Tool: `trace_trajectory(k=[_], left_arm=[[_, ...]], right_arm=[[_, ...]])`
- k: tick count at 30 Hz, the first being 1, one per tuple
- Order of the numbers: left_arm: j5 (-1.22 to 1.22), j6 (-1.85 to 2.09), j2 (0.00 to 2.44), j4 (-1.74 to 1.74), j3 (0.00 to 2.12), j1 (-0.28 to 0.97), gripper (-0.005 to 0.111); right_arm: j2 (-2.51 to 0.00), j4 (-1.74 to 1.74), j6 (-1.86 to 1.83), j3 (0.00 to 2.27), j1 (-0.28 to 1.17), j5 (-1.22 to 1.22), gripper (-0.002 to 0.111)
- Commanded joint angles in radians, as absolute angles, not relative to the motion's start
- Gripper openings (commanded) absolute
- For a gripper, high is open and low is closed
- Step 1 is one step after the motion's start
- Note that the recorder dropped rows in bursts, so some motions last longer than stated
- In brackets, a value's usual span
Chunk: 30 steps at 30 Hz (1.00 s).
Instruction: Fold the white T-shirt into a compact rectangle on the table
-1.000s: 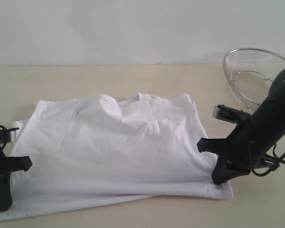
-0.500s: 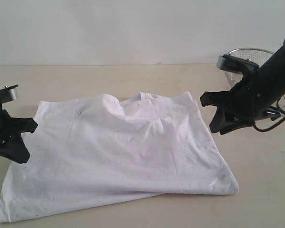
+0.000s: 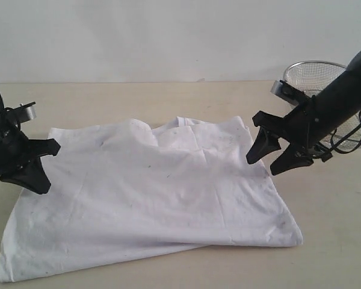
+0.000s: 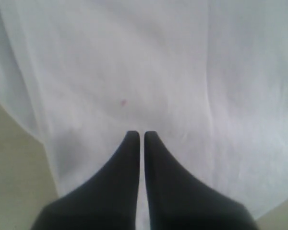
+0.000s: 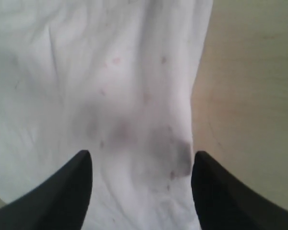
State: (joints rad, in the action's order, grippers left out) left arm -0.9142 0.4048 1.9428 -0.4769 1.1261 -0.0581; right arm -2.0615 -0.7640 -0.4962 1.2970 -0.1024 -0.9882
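Trouble seemed most likely at the pick-up. The shirt [image 3: 150, 198] lay on the table [image 3: 168, 96] between the two arms, plain side up, apparently doubled over with its lower layer showing along the near edge, and creased around the collar at the far side.

The right gripper [image 3: 265, 165] hung partly open over the shirt's right edge, holding nothing. If it closed there it might pinch only the top layer, and the fold would then drag apart instead of turning over as one. The left gripper [image 4: 139, 136] stood over the shirt's left part with its jaws almost together, only a thin slit between them and no cloth in it. Brought down like that, it would probably push the fabric into a ridge rather than catch it.

Uneven lifting by the two arms could also skew the edges, which were already not square at the near left corner. The basket [image 3: 316, 90] sat just behind the right arm, and a wide swing might knock it.

Count: one shirt, one table, one basket, two grippers.
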Motion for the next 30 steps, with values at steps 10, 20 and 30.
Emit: trace_trajectory(k=[10,20,30], left_arm=[[-0.908,0.411,2.001,-0.483,1.135,-0.057,0.004],[-0.908,0.411,2.019,-0.490,1.135,-0.057,0.004],[-0.906,0.411,2.019,-0.490,1.135,-0.057,0.004]], right_arm=[[-2.086,-0.762,-0.561,1.309,-0.111,-0.947,0.055],[-2.124,-0.748,-0.529,1.309,-0.111,-0.946,0.055],[-2.162,-0.761,-0.533,1.309,-0.109,-0.954,0.055]])
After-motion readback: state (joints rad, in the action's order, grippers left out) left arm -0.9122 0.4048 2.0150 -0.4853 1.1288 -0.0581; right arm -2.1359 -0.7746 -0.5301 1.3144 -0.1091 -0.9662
